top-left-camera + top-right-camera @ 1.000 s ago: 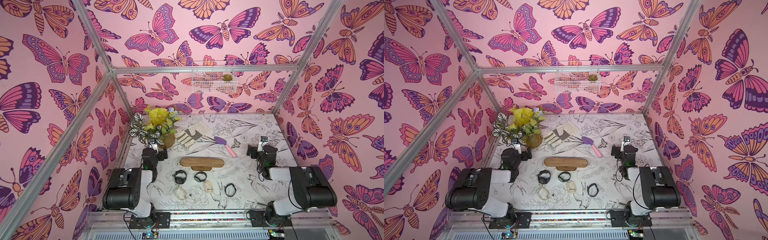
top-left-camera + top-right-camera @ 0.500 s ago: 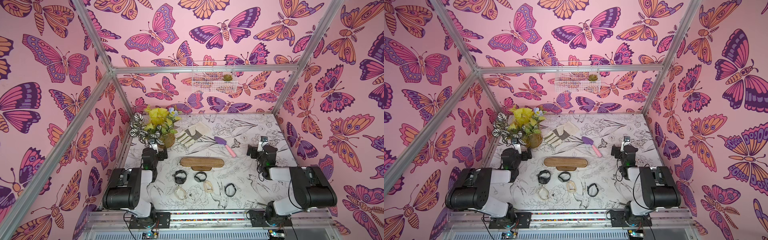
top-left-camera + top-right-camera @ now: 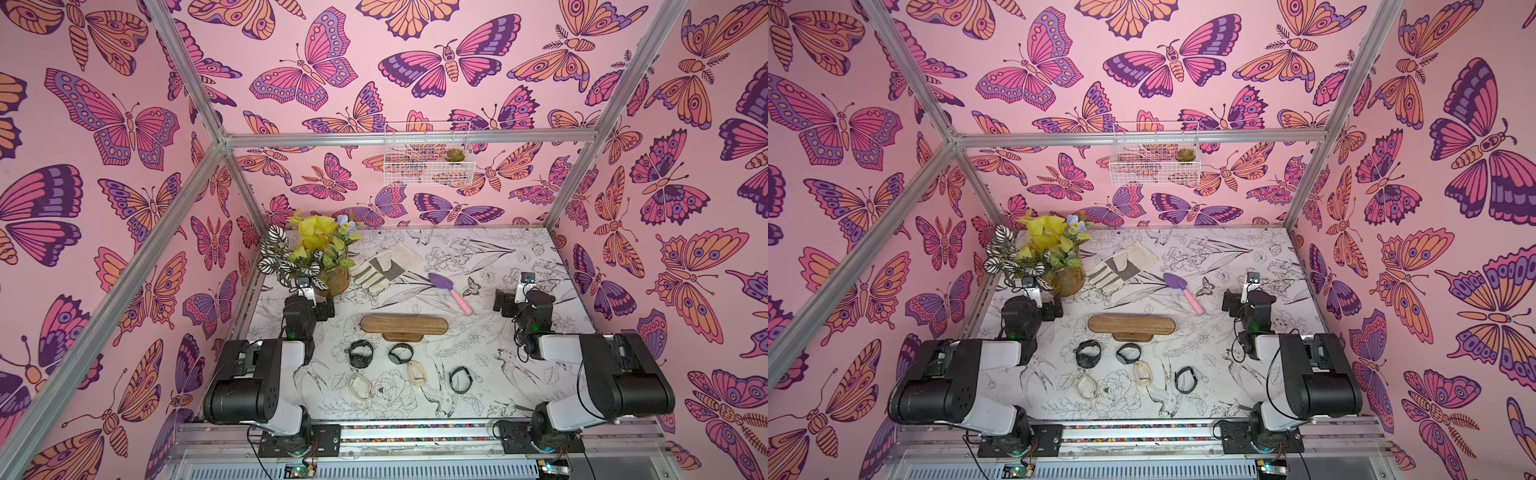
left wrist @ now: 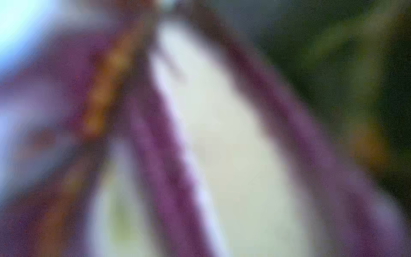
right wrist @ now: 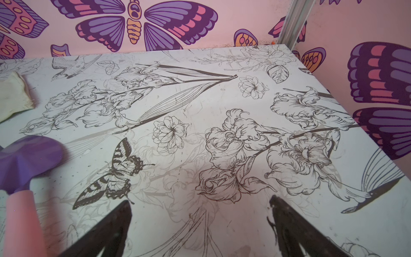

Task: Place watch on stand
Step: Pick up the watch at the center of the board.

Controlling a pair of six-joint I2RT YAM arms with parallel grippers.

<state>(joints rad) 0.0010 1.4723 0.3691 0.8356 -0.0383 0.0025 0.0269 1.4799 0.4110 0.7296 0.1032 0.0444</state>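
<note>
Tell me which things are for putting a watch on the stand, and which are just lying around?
For the job:
stand
black watches
pale watches

Just lying about:
flowers
glove
trowel
wire basket on the wall
little plant in that basket

Quiet stretch here: a full second gone and nothing visibly changes, left gripper (image 3: 307,302) and right gripper (image 3: 522,297) included, no item shifted.
</note>
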